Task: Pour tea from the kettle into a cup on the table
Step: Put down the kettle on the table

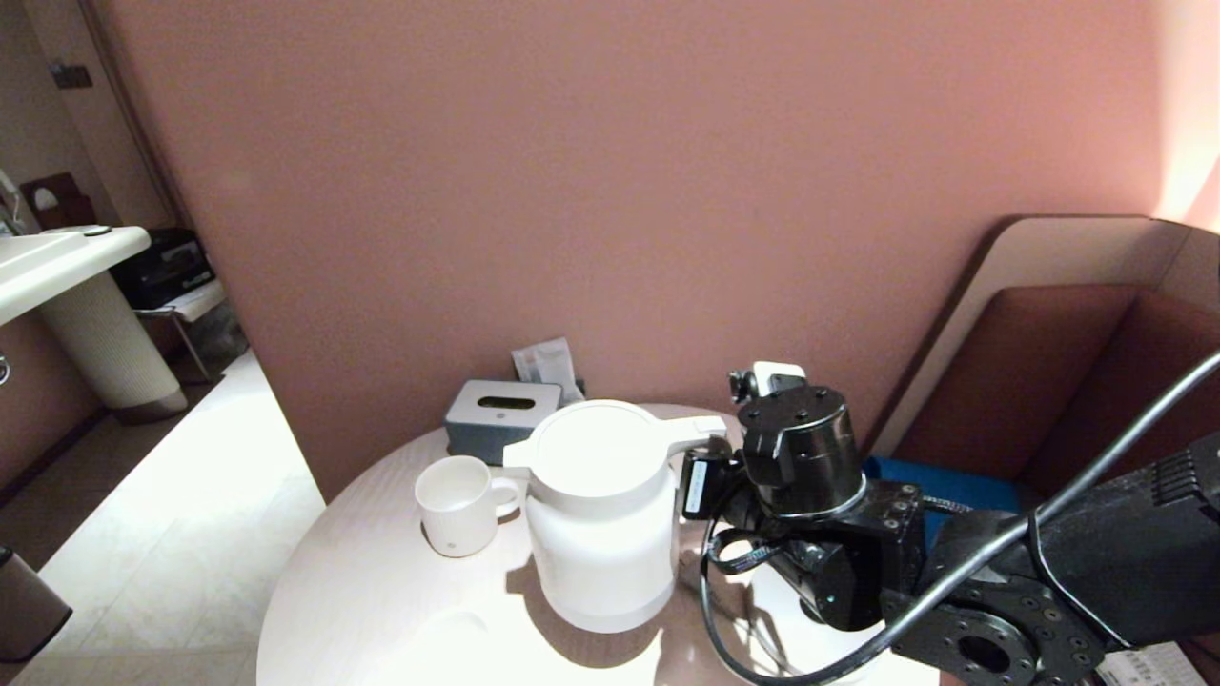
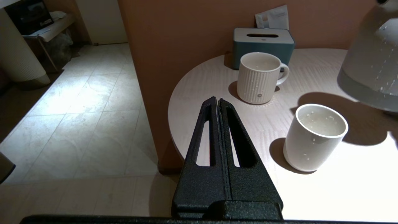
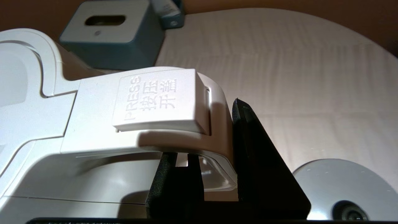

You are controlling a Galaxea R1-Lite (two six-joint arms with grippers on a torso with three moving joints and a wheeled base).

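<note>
The white kettle (image 1: 600,514) hangs a little above the round white table (image 1: 381,591), close to upright, spout toward the left; its lower body (image 2: 370,62) casts a shadow on the tabletop. My right gripper (image 1: 703,484) is shut on the kettle's loop handle (image 3: 199,102), one finger inside the loop and the other finger (image 3: 264,161) on the outside, just below the lid's press button. The plain white cup (image 2: 315,137) stands on the table (image 2: 217,81), in front of and below the kettle. My left gripper (image 2: 217,99) is shut and empty over the table's left edge.
A ribbed white mug with a handle (image 1: 462,505) (image 2: 259,77) stands left of the kettle. A grey-blue tissue box (image 1: 500,419) (image 2: 263,42) and paper sachets (image 1: 548,367) sit against the wall. The kettle's round base (image 3: 342,186) lies under my right arm. Open floor lies left of the table.
</note>
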